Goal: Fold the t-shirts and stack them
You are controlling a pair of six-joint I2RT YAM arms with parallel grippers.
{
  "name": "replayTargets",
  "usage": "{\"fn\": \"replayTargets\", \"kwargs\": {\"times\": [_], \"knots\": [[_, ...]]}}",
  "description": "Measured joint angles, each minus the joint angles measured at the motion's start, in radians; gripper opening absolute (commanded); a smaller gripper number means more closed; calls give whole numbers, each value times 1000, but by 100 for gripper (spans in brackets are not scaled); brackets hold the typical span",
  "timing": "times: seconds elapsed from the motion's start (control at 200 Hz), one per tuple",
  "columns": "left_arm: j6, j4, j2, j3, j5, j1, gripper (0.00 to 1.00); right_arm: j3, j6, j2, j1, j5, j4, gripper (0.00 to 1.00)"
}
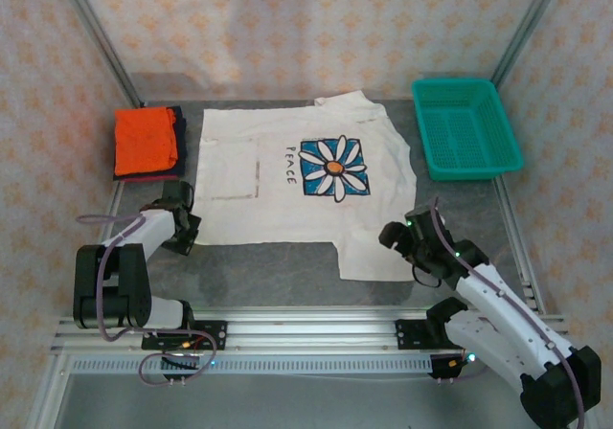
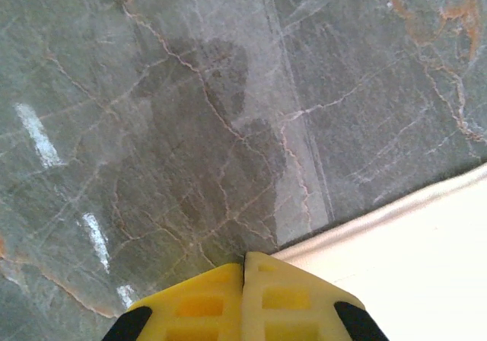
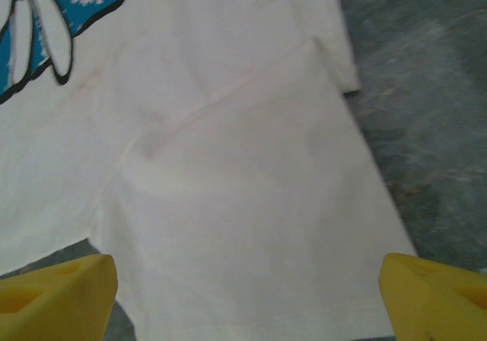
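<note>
A white t-shirt [image 1: 287, 185] printed with a blue-square daisy and "PEACE" is being shown spread flat across the middle of the grey table [image 1: 278, 271]. The left gripper [image 1: 185, 236] is being held shut, its yellow fingers [image 2: 205, 303] pressed together just beside the shirt's near-left edge, with no cloth seen between them. The right gripper [image 1: 397, 237] is being held wide open above the shirt's near-right sleeve. An orange t-shirt [image 1: 144, 140] is being shown folded on a navy t-shirt [image 1: 179, 127] at far left, a teal basket [image 1: 460, 173] at far right
</note>
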State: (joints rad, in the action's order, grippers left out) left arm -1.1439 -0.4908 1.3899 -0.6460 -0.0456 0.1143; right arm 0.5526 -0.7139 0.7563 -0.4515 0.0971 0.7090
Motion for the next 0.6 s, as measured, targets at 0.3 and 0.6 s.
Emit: {"fn": "replayTargets", "kwargs": {"times": [0.3,0.6], "knots": [[0,32,-6,5,-30,0,0,-11,-117,8,26,-67,100,68],[0,51,-47,19,-72,0,0,-105,-169,50,27,-10,80,54]]}}
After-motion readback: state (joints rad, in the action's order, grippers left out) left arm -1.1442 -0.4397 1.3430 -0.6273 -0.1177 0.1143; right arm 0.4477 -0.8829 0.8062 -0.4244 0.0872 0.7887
